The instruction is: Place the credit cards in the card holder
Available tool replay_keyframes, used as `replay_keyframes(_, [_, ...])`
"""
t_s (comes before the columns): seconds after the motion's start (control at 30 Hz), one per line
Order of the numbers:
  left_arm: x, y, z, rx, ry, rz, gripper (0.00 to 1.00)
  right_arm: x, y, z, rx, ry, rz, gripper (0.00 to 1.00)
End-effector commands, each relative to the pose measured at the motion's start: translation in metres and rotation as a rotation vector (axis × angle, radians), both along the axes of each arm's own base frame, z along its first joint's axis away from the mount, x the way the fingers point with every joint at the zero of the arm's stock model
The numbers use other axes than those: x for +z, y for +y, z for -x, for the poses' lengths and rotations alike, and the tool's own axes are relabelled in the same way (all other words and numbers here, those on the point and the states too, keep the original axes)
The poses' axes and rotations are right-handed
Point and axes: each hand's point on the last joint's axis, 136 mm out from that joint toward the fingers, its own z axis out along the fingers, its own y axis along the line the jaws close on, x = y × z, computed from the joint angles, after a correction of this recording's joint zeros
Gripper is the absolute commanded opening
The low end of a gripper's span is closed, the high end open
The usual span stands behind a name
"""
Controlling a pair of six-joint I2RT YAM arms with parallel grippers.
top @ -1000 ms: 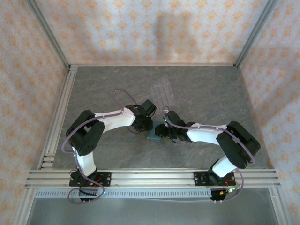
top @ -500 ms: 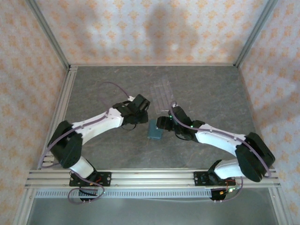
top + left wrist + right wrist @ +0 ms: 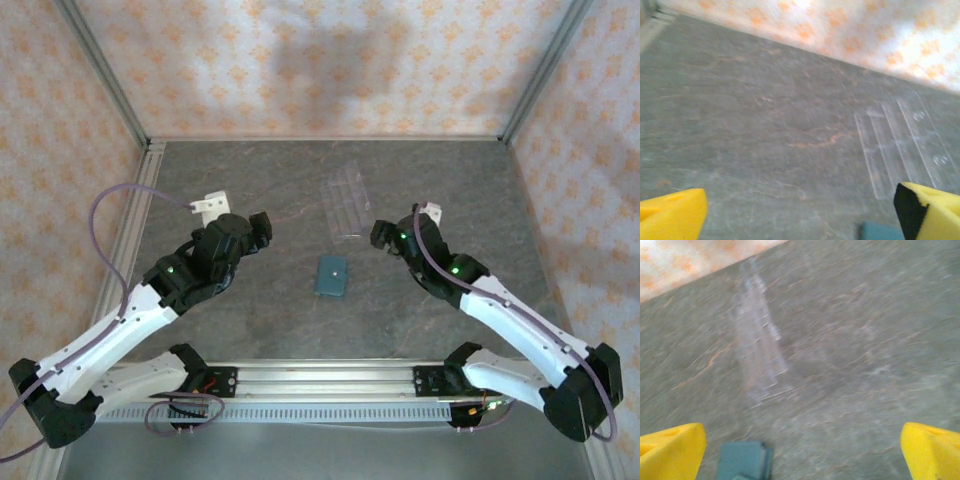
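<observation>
While the card holder (image 3: 331, 275) is lying on the table (image 3: 240, 175) (closed), the left tool (image 3: 257, 228) and right tool (image 3: 380, 236) are gaping empty.

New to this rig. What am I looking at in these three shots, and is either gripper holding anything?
The machine is two white robot arms, a left arm and a right arm, bolted at the near edge of a grey table. Each ends in a two-finger gripper. The wide picture comes from a fixed camera above and behind them. The other two come from cameras on the wrists, and the yellow wedges in their bottom corners are each gripper's own fingers. A teal card holder lies flat between the arms, with a clear slotted rack beyond it. The left gripper and right gripper are open and hold nothing.
</observation>
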Motion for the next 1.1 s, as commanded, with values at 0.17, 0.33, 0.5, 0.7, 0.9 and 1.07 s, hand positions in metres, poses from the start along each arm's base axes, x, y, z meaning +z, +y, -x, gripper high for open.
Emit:
replay_keyframes(0.17, [0.020,0.072,0.013,0.378,-0.249,-0.074,1.00,0.046,-0.085,0.010,-0.308,-0.157,0.167,0.99])
replay_keyframes(0.33, [0.016,0.087,0.016,0.459,-0.244,-0.240,1.00,0.051,-0.118,0.005,-0.390,-0.252,0.211,0.99])
replay_keyframes(0.5, [-0.015,0.071,-0.003,0.371,-0.159,-0.444,1.00,0.046,-0.147,0.003,-0.484,-0.424,0.347,0.99])
replay_keyframes(0.7, [-0.036,0.066,-0.020,0.376,-0.113,-0.564,1.00,0.016,-0.159,0.009,-0.493,-0.584,0.373,0.99])
replay_keyframes(0.9, [-0.053,0.087,-0.023,0.338,-0.137,-0.469,0.98,-0.024,-0.152,-0.019,-0.422,-0.474,0.411,0.99])
replay_keyframes(1.07, [-0.075,0.116,-0.019,0.348,-0.115,-0.456,0.98,-0.053,-0.145,-0.042,-0.397,-0.426,0.460,0.99])
